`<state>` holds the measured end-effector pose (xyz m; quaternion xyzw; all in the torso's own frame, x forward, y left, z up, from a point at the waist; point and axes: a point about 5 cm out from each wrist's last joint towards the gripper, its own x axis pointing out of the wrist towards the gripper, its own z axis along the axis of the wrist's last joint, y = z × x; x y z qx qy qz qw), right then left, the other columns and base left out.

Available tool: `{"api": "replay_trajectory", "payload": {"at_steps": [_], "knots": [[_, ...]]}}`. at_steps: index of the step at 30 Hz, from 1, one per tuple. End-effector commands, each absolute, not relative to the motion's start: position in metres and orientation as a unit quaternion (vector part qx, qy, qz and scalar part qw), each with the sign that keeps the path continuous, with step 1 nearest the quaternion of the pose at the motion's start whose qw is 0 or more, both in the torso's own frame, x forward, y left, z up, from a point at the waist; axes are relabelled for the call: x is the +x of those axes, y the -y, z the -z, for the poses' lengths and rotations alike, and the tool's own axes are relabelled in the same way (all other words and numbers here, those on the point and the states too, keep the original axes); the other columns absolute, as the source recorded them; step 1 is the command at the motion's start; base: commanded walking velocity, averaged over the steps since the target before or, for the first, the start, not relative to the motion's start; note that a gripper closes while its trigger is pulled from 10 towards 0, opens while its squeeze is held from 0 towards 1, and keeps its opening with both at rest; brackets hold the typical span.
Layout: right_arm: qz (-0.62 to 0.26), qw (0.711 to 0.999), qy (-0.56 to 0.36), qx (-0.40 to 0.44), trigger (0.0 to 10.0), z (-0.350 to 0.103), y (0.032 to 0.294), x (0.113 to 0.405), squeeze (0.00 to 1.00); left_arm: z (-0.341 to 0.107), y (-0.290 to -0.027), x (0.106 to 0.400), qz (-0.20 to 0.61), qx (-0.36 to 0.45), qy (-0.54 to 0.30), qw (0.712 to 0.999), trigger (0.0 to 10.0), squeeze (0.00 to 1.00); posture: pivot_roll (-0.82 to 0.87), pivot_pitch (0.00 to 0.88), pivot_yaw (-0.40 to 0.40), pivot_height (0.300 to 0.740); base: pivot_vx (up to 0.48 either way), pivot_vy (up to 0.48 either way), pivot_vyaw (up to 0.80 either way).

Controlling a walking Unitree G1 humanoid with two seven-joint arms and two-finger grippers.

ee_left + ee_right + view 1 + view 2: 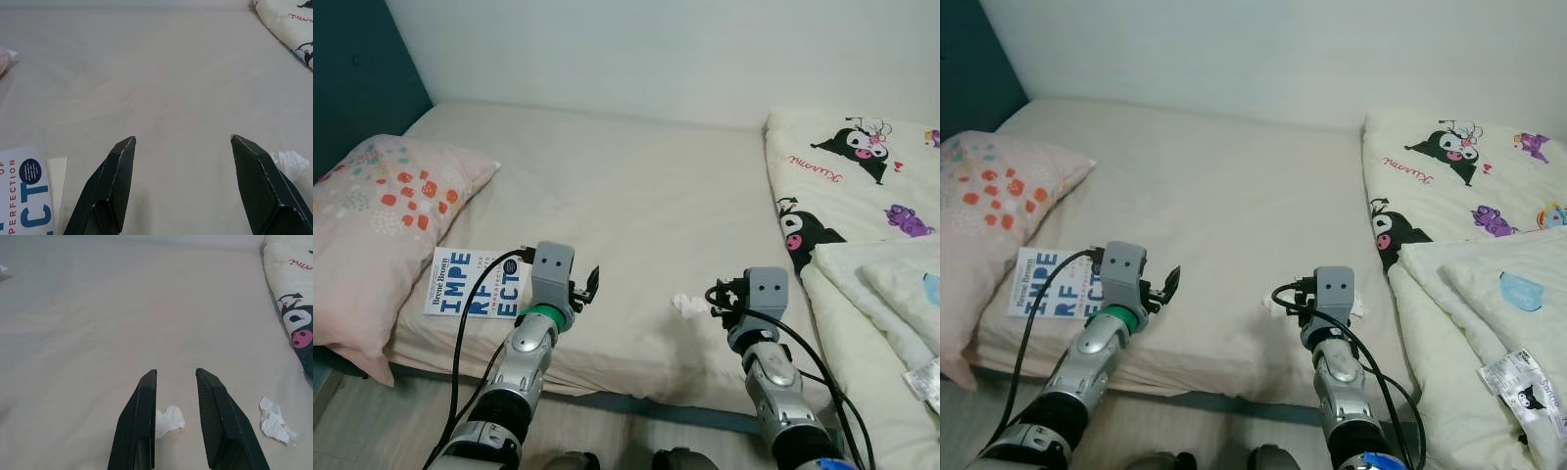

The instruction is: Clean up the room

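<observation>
Head views: nearest are the two arms, raised over the bed's (636, 196) near edge. Left gripper (590, 286) hovers just beside a book (470, 284) that lies flat by the pink pillow (372, 215). Right gripper (717, 294) sits near a crumpled tissue (686, 305) on the sheet. A cartoon-print quilt (847, 166) is folded along the bed's right side, likely pushed aside.

Left wrist view: jaws wide apart, holding nothing, above bare sheet; the book's corner on one side, a tissue on the other.

Right wrist view: jaws parted narrowly, empty, lined up just above one tissue wad; second tissue (276, 421) lies apart, nearer the quilt. Probably lining up to pick litter.
</observation>
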<state>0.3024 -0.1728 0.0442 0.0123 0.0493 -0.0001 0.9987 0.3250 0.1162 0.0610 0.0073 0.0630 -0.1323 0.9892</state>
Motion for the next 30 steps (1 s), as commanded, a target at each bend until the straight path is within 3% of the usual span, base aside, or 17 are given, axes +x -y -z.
{"api": "replay_trajectory", "payload": {"at_steps": [1, 12, 30], "knots": [[0.010, 0.998, -0.063, 0.019, 10.0, -0.039, 0.179, 0.299, 0.00, -0.057, -0.115, 0.322, 0.135, 0.013, -0.073, 0.988, 10.0, 0.00, -0.03, 0.099, 0.038, 0.670, 0.000, 0.000, 0.00], [0.009, 0.998, -0.067, 0.016, 10.0, -0.038, 0.180, 0.299, 0.00, -0.056, -0.117, 0.321, 0.135, 0.016, -0.074, 0.988, 10.0, 0.00, -0.02, 0.107, 0.032, 0.630, 0.000, 0.000, 0.00], [0.039, 0.996, -0.073, -0.009, 10.0, -0.035, 0.190, 0.295, 0.00, -0.063, -0.106, 0.321, 0.181, 0.006, -0.056, 0.982, 10.0, 0.00, -0.02, 0.120, 0.033, 0.630, 0.000, 0.000, 0.00]]}}
